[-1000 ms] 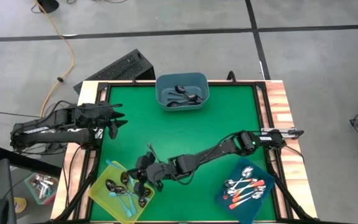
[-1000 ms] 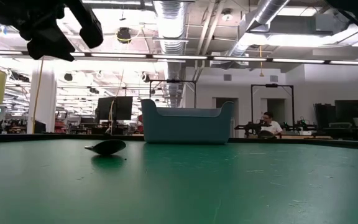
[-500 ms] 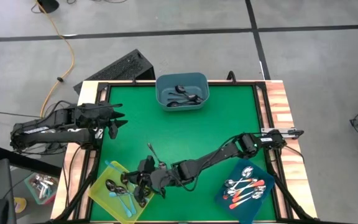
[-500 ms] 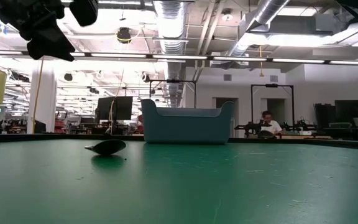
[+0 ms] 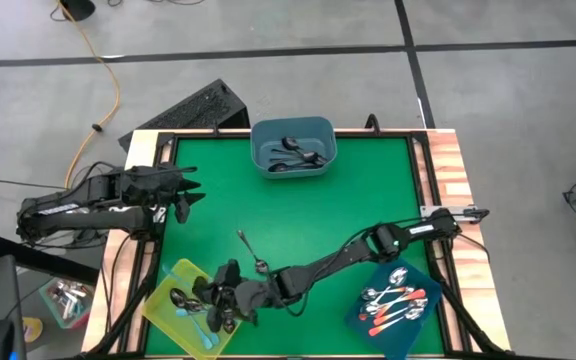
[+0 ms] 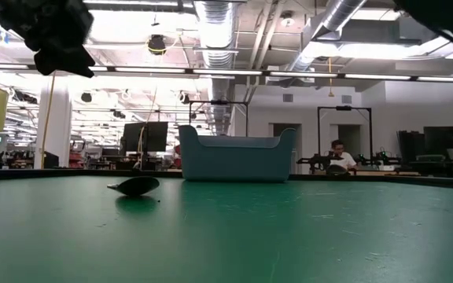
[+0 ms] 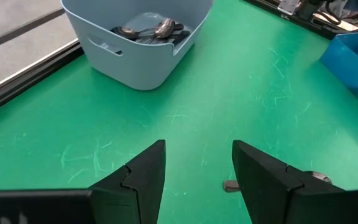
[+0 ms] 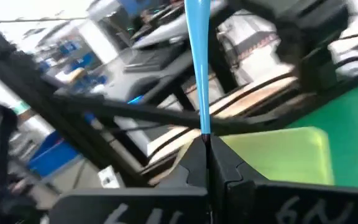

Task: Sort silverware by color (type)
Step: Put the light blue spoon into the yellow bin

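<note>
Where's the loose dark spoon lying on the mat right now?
In the high view the dark spoon lies on the green mat left of centre, between the yellow bin and the grey-blue bin, just beyond the right arm's forearm.

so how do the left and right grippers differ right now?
The left gripper is open and empty, parked near the table's left edge; the right gripper is shut on a light-blue-handled spoon. The left sits clear of the bins, while the right reaches across over the yellow bin. Both are dark two-finger grippers.
</note>
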`<action>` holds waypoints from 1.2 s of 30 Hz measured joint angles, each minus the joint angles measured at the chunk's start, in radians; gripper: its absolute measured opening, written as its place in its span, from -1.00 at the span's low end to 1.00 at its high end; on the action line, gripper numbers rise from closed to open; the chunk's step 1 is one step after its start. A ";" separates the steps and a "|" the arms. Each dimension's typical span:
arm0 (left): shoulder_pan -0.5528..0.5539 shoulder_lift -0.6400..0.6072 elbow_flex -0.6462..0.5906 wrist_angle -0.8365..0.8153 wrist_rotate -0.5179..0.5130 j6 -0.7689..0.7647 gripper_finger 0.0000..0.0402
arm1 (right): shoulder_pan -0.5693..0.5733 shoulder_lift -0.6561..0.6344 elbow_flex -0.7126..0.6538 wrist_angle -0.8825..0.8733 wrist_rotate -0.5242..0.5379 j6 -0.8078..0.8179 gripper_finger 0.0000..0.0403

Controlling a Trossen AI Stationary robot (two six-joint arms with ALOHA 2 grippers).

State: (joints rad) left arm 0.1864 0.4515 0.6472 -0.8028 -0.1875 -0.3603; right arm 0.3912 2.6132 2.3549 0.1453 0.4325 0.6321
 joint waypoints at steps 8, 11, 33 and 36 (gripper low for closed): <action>0.000 0.000 0.000 -0.001 0.000 0.000 -0.16 | -0.002 0.005 -0.016 -0.023 -0.031 0.066 -0.98; 0.000 0.000 0.000 -0.001 0.000 -0.001 -0.16 | 0.000 0.010 -0.016 -0.039 -0.035 0.076 -0.98; 0.000 0.000 0.000 -0.001 -0.003 0.004 -0.16 | 0.013 0.010 -0.023 -0.181 -0.045 0.101 -0.98; 0.000 0.000 0.000 0.000 -0.003 0.005 -0.16 | 0.013 0.010 -0.023 -0.188 -0.045 0.095 -0.98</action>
State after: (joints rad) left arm 0.1864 0.4515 0.6472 -0.8032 -0.1905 -0.3556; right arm 0.4044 2.6231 2.3322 -0.0429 0.3878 0.7276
